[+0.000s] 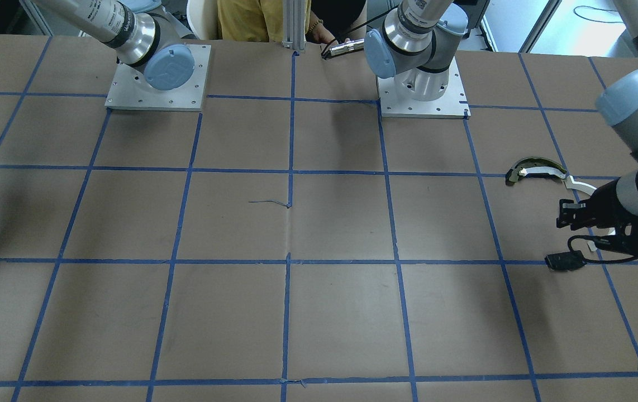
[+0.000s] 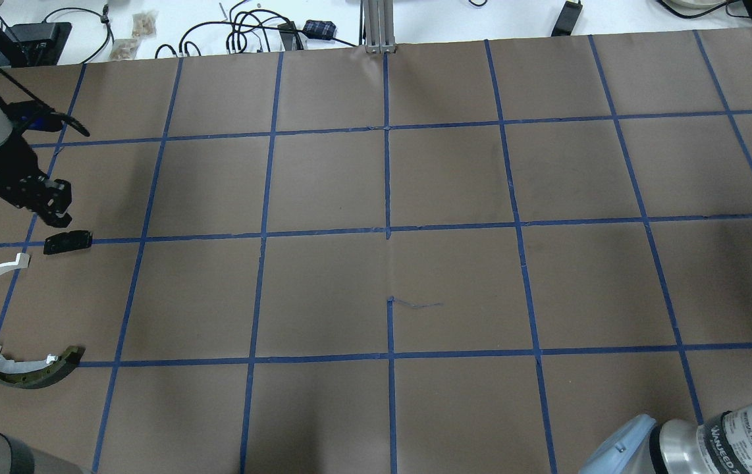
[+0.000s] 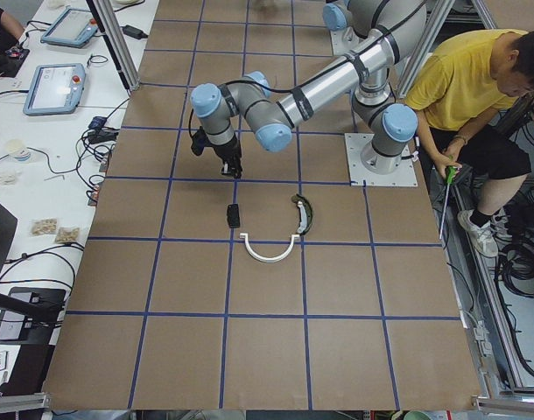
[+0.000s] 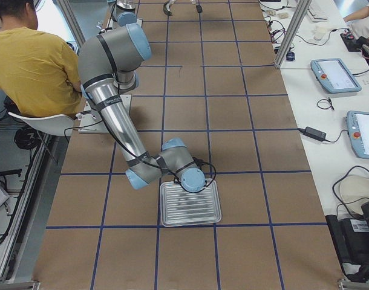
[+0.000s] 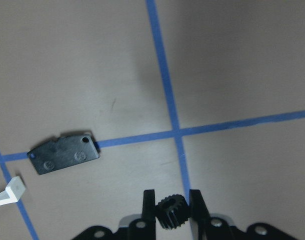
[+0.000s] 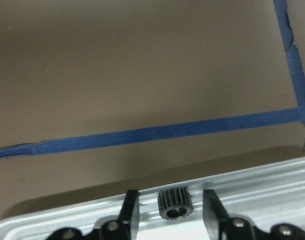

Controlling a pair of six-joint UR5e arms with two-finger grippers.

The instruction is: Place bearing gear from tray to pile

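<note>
the left gripper is clamped on a small black bearing gear, its two fingers pressing the toothed rim from both sides. it hangs off the desk at the desk's left end, close to the pile but not touching it. in the left wrist view the flat black plate lies across a blue tape line, apart from the gear, with the tip of the white arc strip at the lower left edge. from overhead the black plate lies just beside the gripper, the white arc strip curves beyond it, and the olive curved piece touches the arc's far end. at the desk's other end the right gripper stands with its fingers apart over the metal tray. a second gear lies on the tray between those fingers, with a gap on each side, touched by neither.
</note>
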